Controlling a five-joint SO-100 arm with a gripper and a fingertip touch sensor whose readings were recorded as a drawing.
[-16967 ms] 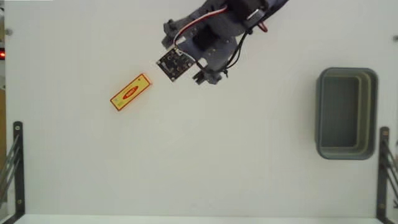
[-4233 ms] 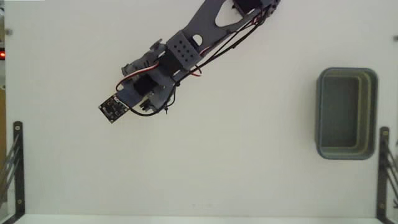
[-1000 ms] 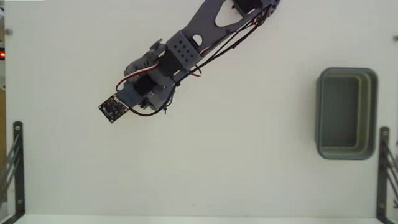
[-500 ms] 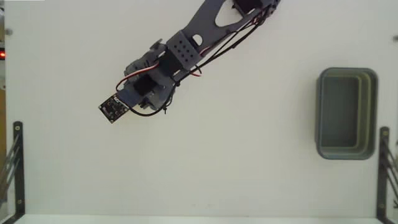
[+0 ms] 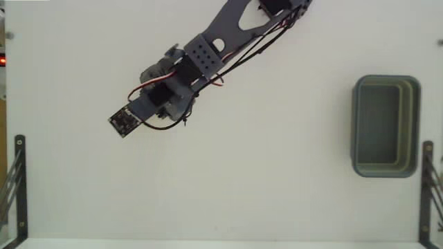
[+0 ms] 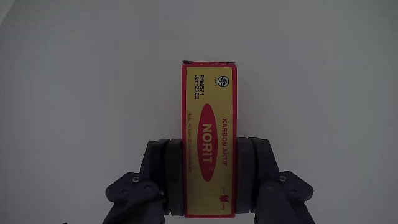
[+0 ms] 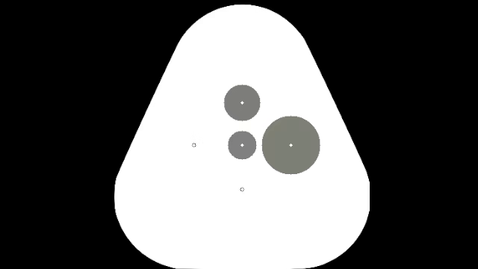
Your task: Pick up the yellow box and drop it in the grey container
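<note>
- You are looking at a plain white table (image 5: 228, 180) that fills the fixed view.
- The grey container (image 5: 385, 126) sits directly on it near the right edge, long side running up and down the picture, its inside showing only its own floor.
- Black metal brackets (image 5: 19, 187) stand at the table's lower left and lower right edges.

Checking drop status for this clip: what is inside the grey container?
Nothing shows inside the grey container; its floor looks bare in the fixed view. The yellow box sits between the end effector fingers in the wrist view, hidden under the arm from above.
</note>
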